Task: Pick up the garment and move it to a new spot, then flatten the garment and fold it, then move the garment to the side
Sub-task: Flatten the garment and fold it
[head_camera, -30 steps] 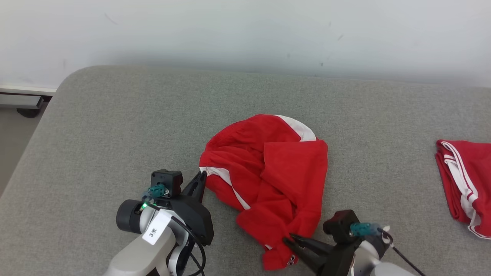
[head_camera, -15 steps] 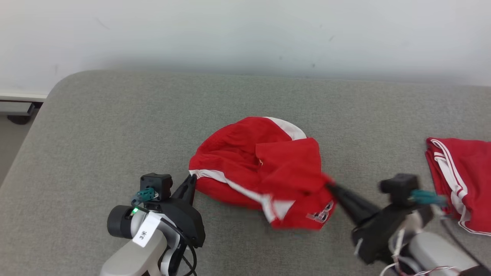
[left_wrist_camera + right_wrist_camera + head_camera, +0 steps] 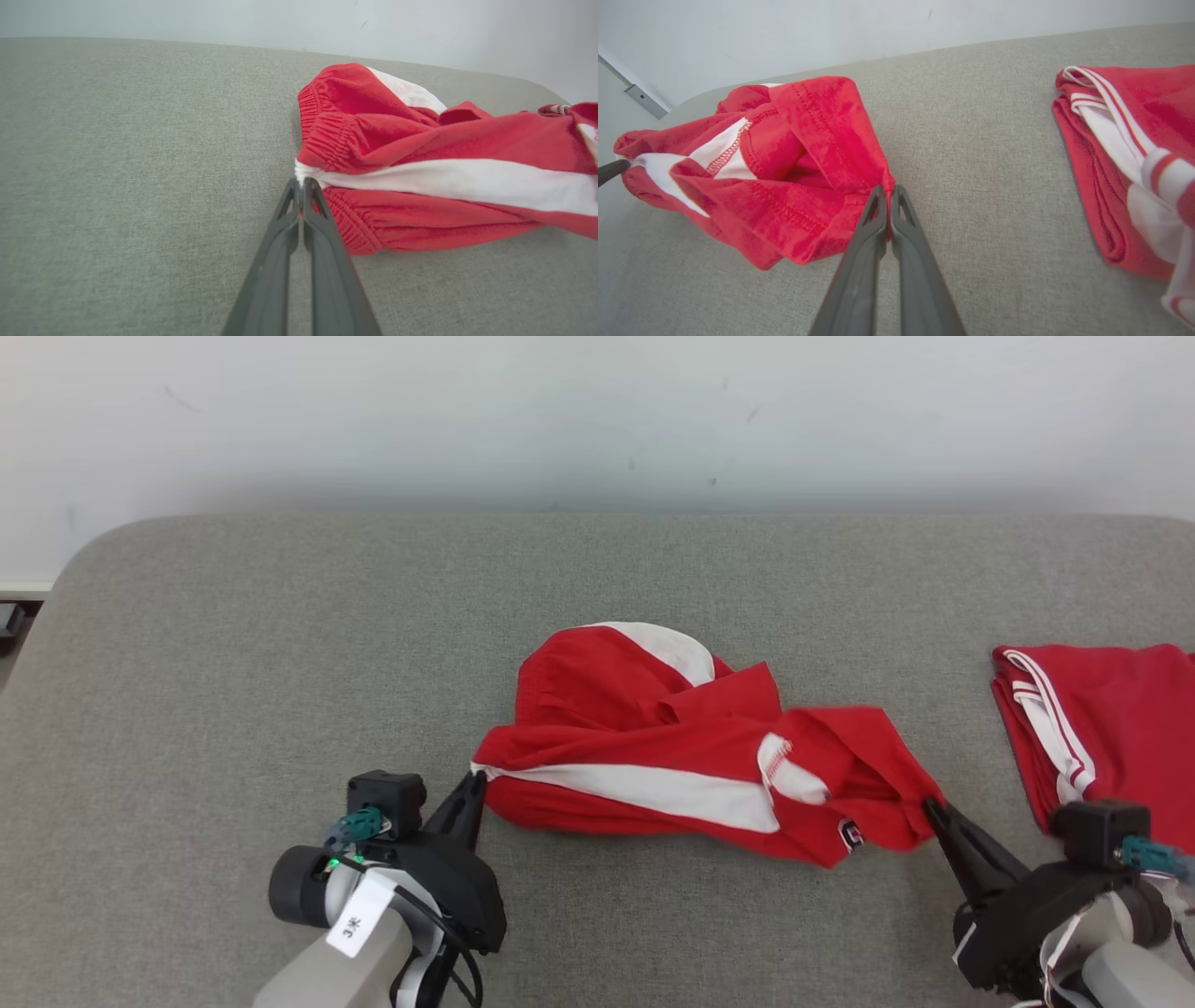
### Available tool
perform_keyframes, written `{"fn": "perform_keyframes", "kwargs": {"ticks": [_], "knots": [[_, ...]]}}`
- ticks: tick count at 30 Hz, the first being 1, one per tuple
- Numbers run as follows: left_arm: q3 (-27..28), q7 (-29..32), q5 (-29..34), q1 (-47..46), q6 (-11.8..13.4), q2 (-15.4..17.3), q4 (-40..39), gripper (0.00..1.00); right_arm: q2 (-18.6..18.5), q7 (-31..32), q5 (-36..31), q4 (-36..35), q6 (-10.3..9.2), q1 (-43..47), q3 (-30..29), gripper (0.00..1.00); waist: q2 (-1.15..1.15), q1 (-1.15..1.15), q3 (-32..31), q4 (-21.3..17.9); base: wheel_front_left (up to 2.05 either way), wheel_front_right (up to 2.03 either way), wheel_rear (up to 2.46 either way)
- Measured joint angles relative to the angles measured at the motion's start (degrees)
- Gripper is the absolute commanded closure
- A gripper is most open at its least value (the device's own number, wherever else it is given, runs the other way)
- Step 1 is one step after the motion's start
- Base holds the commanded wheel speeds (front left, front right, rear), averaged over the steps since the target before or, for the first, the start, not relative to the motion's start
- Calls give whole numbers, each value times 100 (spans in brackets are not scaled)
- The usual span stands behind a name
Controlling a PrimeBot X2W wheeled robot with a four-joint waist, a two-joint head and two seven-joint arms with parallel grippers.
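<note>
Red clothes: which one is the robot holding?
The crumpled red garment in the middle: the left gripper and right gripper pinch its ends. The folded red garment lies untouched at right.

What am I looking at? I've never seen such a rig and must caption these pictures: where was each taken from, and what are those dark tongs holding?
This is a wheeled robot with two arms. The wide picture comes from its head camera, looking down at a grey padded fabric surface. The other two come from a camera on each wrist, looking along that arm's two long dark fingers. The left end effector is shut on one end of a crumpled red fabric garment with white stripes; the right end effector is shut on the opposite end, so the cloth stretches between them. A second, folded red garment with white trim lies apart at the robot's right.
</note>
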Motion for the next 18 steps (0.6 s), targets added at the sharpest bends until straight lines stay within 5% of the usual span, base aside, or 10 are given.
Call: {"fn": "perform_keyframes", "kwargs": {"ticks": [2, 4, 18], "knots": [[-12, 0, 51, -4, 0, -54, -24, 100, 8, 24, -4, 134, -62, 78, 10, 68, 0, 0, 30, -15, 0, 0, 0], [-12, 0, 73, -5, 0, -79, -35, 100, 67, 23, 5, 214, -97, 89, 9, 0, 0, 0, 46, -21, 0, 0, 0], [43, 0, 92, -4, 24, -35, -33, 100, 37, -143, -124, -189, -118, -134, 12, 0, 0, 0, 29, -98, 0, 0, 0]]}}
